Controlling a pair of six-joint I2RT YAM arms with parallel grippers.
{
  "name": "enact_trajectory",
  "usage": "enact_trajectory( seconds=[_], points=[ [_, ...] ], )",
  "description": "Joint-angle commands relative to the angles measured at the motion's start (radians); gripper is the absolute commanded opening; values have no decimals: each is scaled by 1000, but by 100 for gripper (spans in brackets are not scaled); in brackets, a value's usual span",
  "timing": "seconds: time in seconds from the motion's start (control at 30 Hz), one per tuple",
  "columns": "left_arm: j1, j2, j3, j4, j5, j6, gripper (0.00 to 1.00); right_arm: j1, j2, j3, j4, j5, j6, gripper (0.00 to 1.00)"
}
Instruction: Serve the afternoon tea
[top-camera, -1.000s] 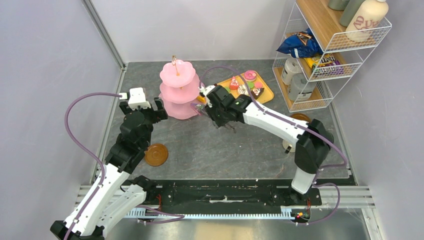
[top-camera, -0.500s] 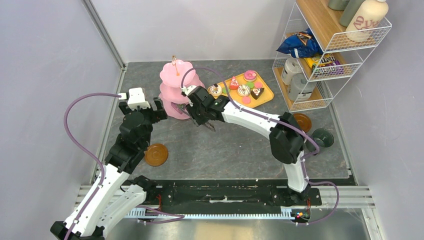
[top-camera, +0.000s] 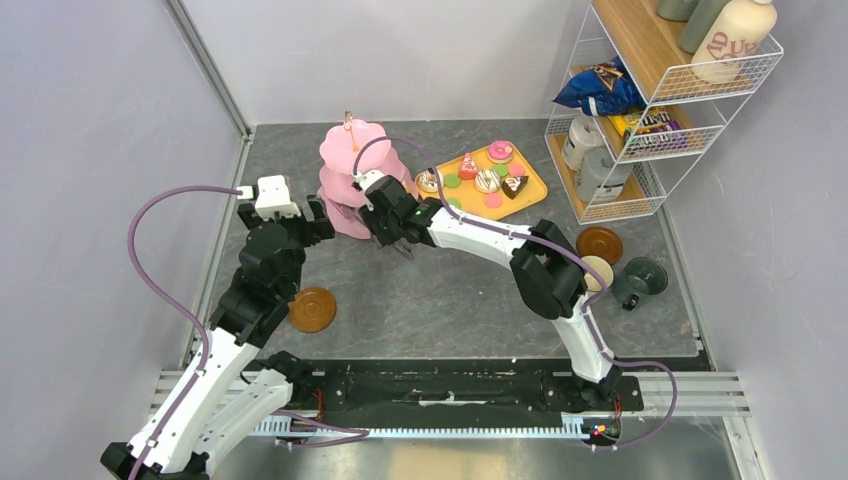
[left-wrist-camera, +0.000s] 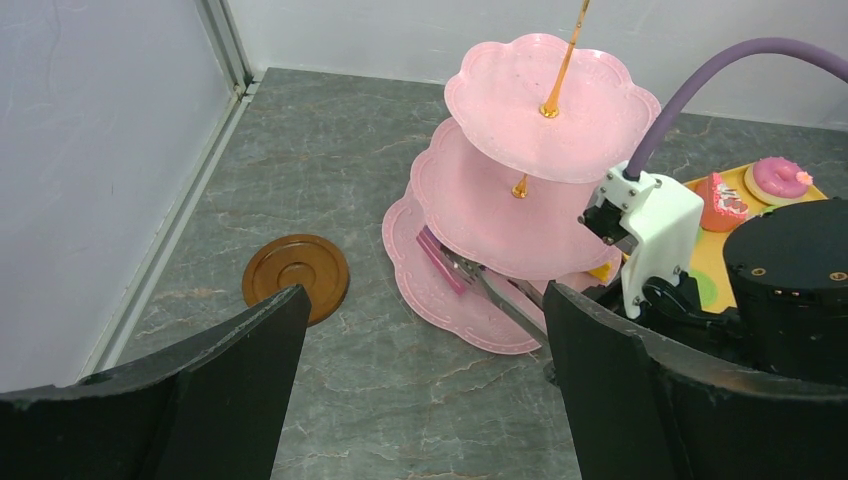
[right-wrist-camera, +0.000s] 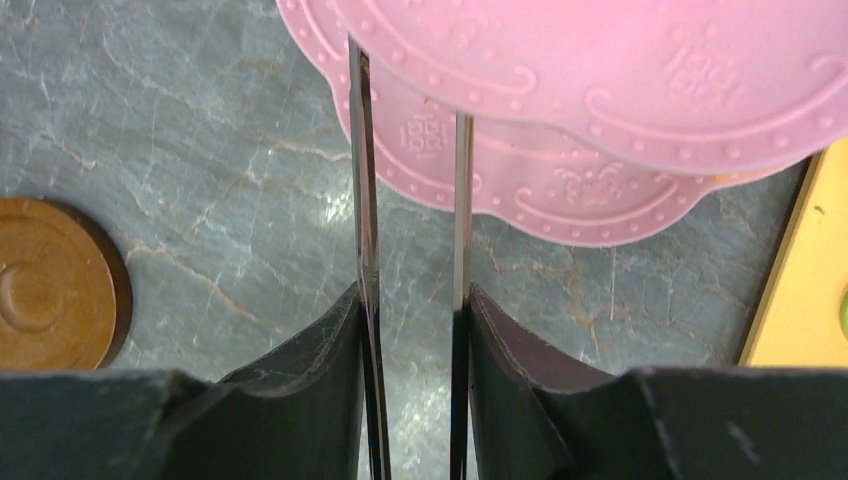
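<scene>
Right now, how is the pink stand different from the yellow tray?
The pink stand is tall, with three stacked tiers; the yellow tray is flat. The stand's upper tiers are bare; the tray holds cakes and donuts. Tongs in the right pincer reach into the stand, not the tray. Both sit far back on the grey table.

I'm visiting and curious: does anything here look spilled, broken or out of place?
Nothing looks spilled or broken. The pink three-tier scalloped stand is upright and has a yellow sweet on its bottom tier; most sweets sit on the yellow tray. One oddity: metal tongs in the right gripper poke between the stand's two lower tiers.
</scene>
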Motion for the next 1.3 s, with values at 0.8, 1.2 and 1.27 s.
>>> enact_trajectory(
  seconds=[0.8,1.2,1.27],
  points=[
    [8,-4,-2,43,-18,-28,94,-1,145,82,239,182,-18,50],
    [9,-4,-3,43,-17,-28,94,6,64,0,240,141,-5,62],
    [9,-3,-3,43,-17,-28,95,9,45,-19,240,138,-3,62]
  ],
)
